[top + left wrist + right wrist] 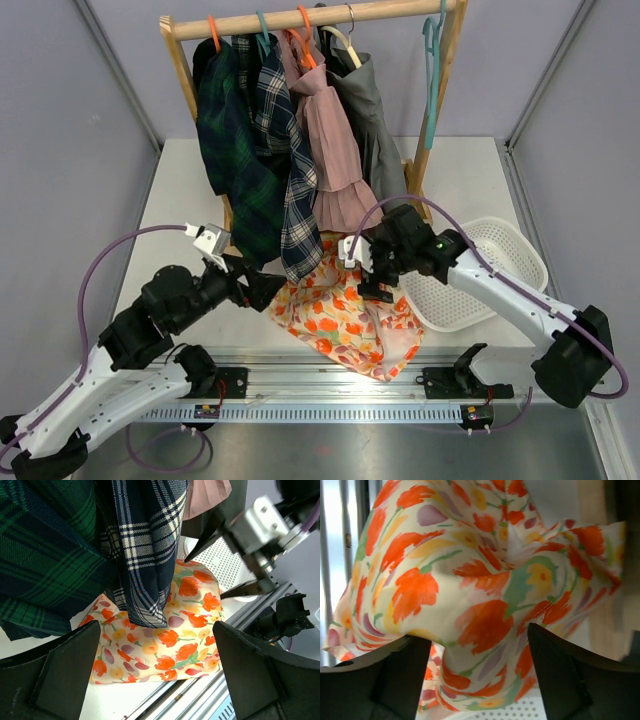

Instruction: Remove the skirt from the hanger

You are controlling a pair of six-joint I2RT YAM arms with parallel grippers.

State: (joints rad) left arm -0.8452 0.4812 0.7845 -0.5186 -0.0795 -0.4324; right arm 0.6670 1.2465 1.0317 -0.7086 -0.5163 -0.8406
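The floral skirt point(345, 320) has its top edge hidden (behind the plaid garment point(295, 190)).

The skirt point(350, 320) lies on the table point(180, 190), near the middle of its front edge. Garments point(270, 150) hang on the rack point(300, 18) at the skirt's 12 o'clock. The basket point(520, 240) sits at its 3 o'clock and the rail point(330, 385) at 6. The left gripper point(265, 290) is at 9 o'clock, and the right gripper point(362, 272) is over its 1 o'clock edge.

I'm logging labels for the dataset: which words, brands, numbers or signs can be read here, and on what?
None readable: no lettering shows on the floral skirt, the hanging clothes or the white basket.
Small marks on the rail: too small to read.
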